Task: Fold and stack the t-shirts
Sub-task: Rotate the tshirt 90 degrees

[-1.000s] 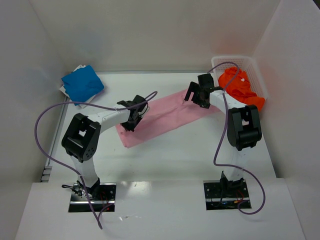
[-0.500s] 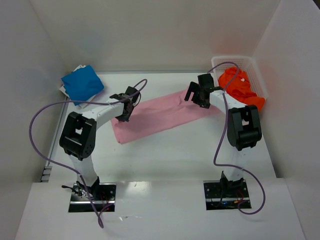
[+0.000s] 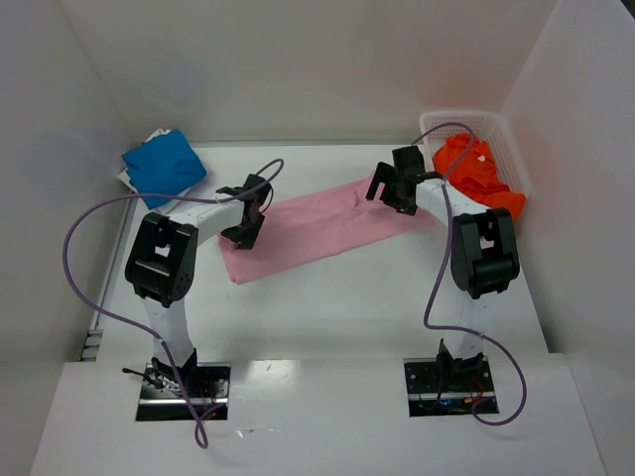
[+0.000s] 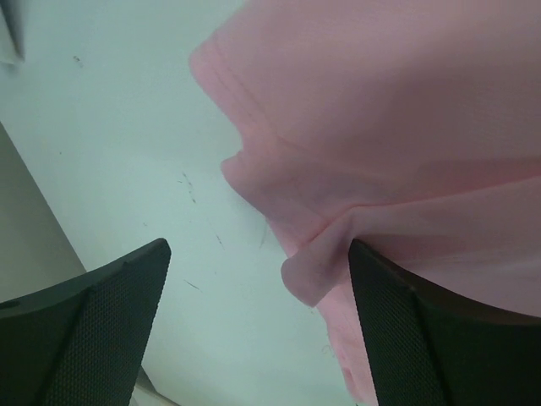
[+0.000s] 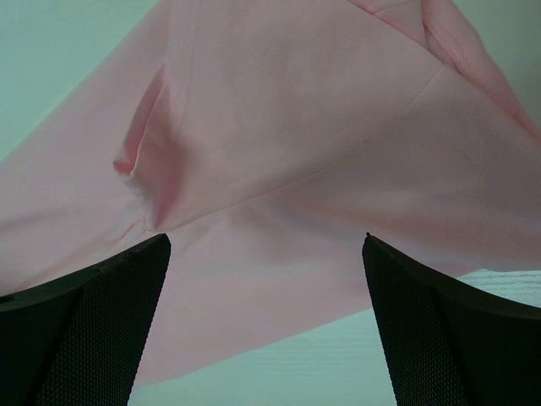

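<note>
Your left hand (image 4: 258, 330) is spread wide and has hold of nothing. In the wrist view both fingers (image 4: 84, 338) stand well apart, and between them you're looking down on the left end of the pink t-shirt (image 3: 317, 230), where a little flap of the edge is curled over right next to bare bench (image 3: 347, 297). Whether the fingertips actually touch the cloth, can't tell from here. Your right hand (image 5: 266, 321) is just as wide open and also empty, hanging over the other end of that same shirt. Its camera is pretty much all pink, with a seam running across, a small pucker on the left and a sliver of bench along the bottom. From above, the pink one lies flat as a long strip slanting across the middle of the bench, left end nearer the front, right end further back toward the basket (image 3: 462, 116). As for that container: it's white mesh, in the back right corner, tight against the side wall (image 3: 575, 149), and the orange t-shirt (image 3: 476, 174) is bunched up inside it, with part of it slumping over the near rim. The blue t-shirt (image 3: 164, 164) is over in the back left corner, folded into a compact square, well apart from the pink one, sitting on something white (image 3: 126, 178) I can't make out.
</note>
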